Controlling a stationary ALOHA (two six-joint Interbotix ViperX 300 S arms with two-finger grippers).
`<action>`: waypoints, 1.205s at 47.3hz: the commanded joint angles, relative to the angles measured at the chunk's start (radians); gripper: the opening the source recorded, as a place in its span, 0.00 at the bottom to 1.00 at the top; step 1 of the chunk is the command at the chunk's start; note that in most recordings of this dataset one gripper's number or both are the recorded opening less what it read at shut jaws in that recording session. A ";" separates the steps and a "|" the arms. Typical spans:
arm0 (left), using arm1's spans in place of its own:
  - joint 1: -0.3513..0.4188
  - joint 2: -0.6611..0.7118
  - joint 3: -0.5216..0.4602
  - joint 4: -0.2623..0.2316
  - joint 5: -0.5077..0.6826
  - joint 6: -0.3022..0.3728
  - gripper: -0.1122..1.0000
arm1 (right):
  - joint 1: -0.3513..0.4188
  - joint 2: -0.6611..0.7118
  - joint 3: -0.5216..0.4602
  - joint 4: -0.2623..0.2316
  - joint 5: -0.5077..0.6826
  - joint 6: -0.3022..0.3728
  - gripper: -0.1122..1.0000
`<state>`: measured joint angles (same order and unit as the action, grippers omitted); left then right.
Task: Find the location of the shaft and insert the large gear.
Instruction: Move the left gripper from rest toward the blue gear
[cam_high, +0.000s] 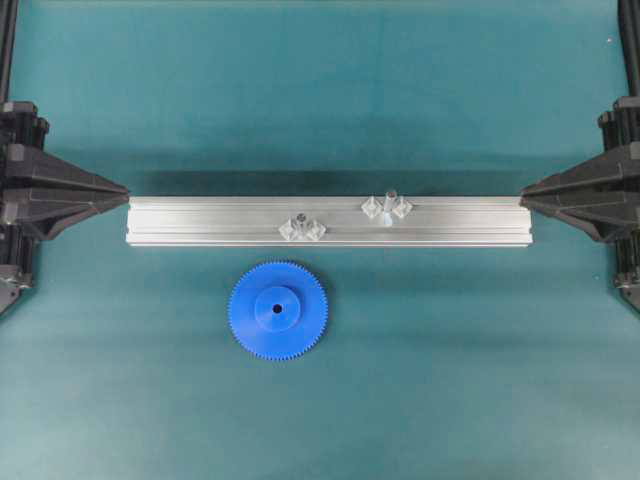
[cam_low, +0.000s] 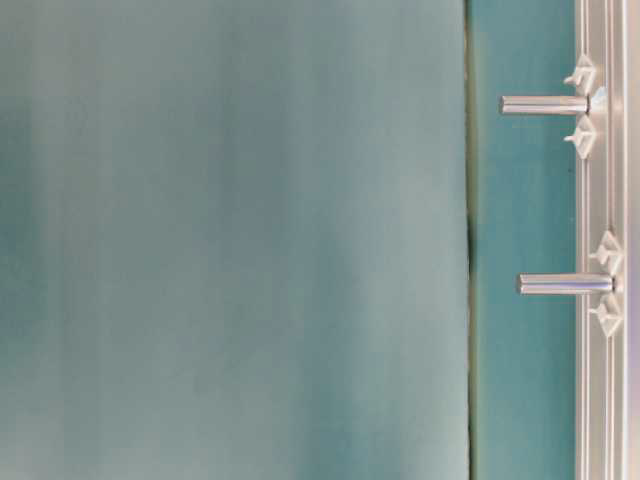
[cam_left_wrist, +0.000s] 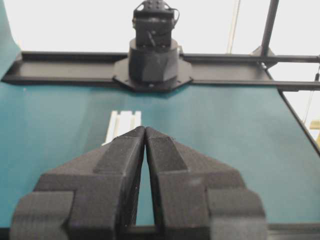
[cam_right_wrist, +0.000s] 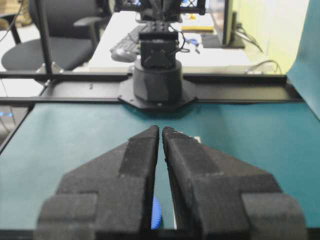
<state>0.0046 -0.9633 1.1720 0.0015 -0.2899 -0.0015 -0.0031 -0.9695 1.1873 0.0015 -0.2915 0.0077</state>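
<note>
- Lying flat on the teal matte surface (cam_high: 120, 400), just in front of the ribbed aluminium rail (cam_high: 200, 222): the large gear (cam_high: 278, 310), a bright blue plastic disc with fine rim teeth, raised round hub and small centre hole.
- Standing upright on that rail, right of centre: the shaft (cam_high: 389, 203), a thin pale silvery pin between two spaced clear faceted mounts; left of it, a similarly long silvery pin (cam_high: 300, 222) with clustered mounts.
- Resting clenched and holding nothing: left pincer (cam_high: 122, 189) and right pincer (cam_high: 527, 192), one at each rail end.
- Looking light, rigid, probably slick on its faces; pinching across the toothed rim or the hub seeming safest, keeping the centre hole free.
</note>
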 joint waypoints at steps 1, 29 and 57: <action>-0.011 0.011 0.006 0.012 0.014 -0.032 0.20 | 0.000 0.009 0.015 0.003 -0.014 -0.006 0.25; -0.011 0.048 -0.055 0.014 0.219 -0.069 0.12 | -0.015 -0.067 0.063 0.015 0.137 0.029 0.11; -0.026 0.238 -0.161 0.014 0.311 -0.041 0.11 | -0.031 -0.067 0.063 0.015 0.201 0.031 0.11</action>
<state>-0.0077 -0.7486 1.0554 0.0138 0.0153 -0.0445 -0.0276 -1.0416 1.2717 0.0153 -0.0920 0.0291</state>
